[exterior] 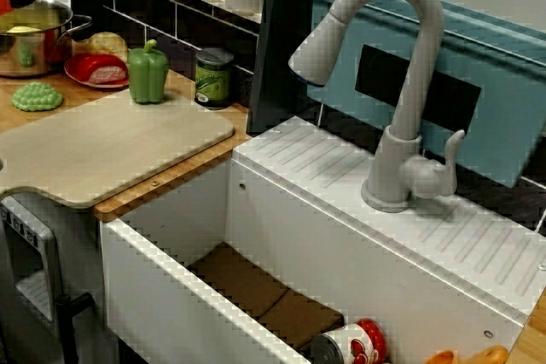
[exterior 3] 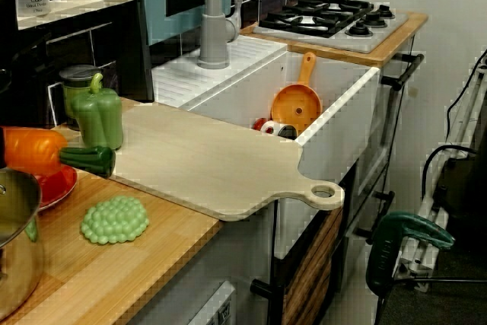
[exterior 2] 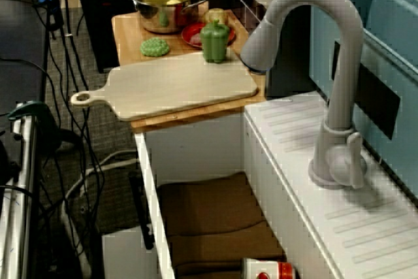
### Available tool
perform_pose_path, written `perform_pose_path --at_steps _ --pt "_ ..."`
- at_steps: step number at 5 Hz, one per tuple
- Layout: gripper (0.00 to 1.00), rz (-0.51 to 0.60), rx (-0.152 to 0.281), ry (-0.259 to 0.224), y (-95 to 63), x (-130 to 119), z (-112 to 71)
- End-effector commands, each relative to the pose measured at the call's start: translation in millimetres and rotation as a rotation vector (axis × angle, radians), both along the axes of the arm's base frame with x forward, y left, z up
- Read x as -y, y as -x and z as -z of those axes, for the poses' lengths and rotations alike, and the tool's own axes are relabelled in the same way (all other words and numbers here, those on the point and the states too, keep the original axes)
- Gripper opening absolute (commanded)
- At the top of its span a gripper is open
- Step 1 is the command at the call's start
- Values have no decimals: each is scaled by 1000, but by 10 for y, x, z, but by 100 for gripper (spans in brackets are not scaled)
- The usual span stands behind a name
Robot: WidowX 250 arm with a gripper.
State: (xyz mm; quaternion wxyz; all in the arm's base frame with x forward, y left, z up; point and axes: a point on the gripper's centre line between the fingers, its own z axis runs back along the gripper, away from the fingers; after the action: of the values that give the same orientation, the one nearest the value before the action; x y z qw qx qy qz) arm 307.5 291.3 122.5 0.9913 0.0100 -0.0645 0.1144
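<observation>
Lying in the sink (exterior: 281,236): a can (exterior: 354,344) (sideways).

Hand in view above the pot

Green pepper (exterior: 148,72) upright by the cutting board's (exterior: 102,147) far edge

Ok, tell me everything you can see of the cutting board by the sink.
The cutting board is a pale, paddle-shaped slab, wood by its look, with rounded corners and a short handle pierced by a round hole. It lies flat on the wooden counter beside the white sink, handle end overhanging the counter's front edge. A green bell pepper stands upright at its far corner; whether on the board or just off it is unclear.
</observation>
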Motion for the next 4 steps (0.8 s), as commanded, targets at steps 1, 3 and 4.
perform_pose_path --at_steps 1,3,4 --pt "0 -41 54 -82 -109 -183 -115" --pt "100 -11 58 -59 -120 -188 -179" --pt "100 10 61 -40 -119 -166 -251"
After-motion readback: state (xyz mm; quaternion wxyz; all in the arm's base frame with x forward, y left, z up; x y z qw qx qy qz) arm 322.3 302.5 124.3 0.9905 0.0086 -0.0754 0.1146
